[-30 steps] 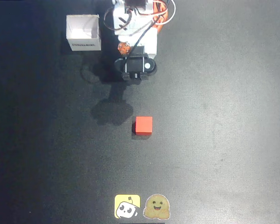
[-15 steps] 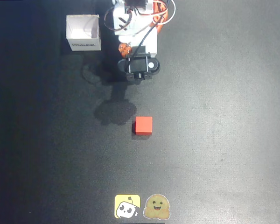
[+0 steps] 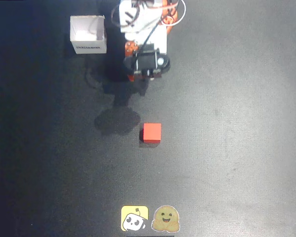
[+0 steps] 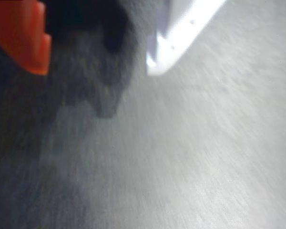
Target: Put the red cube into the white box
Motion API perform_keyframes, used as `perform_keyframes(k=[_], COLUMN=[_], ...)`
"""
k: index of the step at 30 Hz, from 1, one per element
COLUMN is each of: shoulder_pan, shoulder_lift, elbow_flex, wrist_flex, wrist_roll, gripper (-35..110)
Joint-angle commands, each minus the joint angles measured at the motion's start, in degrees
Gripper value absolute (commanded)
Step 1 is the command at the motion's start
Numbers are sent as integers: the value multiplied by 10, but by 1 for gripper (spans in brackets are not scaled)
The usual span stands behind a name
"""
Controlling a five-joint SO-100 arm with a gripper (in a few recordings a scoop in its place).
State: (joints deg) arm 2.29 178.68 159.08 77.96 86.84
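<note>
In the overhead view the tool (image 3: 144,74) hung folded close to the arm's white base (image 3: 140,22) at the far middle of the desk (image 3: 237,123), carrying nothing. In the wrist view one orange finger (image 4: 24,36) sat at the upper left and one white finger (image 4: 181,33) at the upper right, with blurred bare desk showing between them, so the fingers stood apart and held nothing. The blur suggested the arm was in motion, though its direction could not be read from this alone.

Nearer than the tool, close to the middle of the desk and a touch to the right, the red cube (image 3: 152,133) lay flat on the dark surface, well apart from the tool and untouched. A soft shadow of the arm fell just to the cube's left.

The white box (image 3: 88,33) stood upright and open-topped at the far left, just beside the base, with dark print on its near wall. It looked empty, ready to receive the cube.

Two stickers (image 3: 151,218) lay at the near edge, clear of the work.

Judging by this layout, the pick had not begun: the tool likely needed to reach out nearer before closing.
</note>
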Motion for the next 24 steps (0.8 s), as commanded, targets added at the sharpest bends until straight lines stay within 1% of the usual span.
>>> perform_keyframes(k=[1,5,8,15,24], shoulder_pan=[-4,-7,-30,-63,-75], shoulder_lift=[-112,-354,-450,-549,-630], elbow_flex=[-104,-291,-358,-361,-363], wrist_flex=[-8,15,13,-74,-164], wrist_roll=[-1,2,45,98,115], gripper=[16,17,19,22,24])
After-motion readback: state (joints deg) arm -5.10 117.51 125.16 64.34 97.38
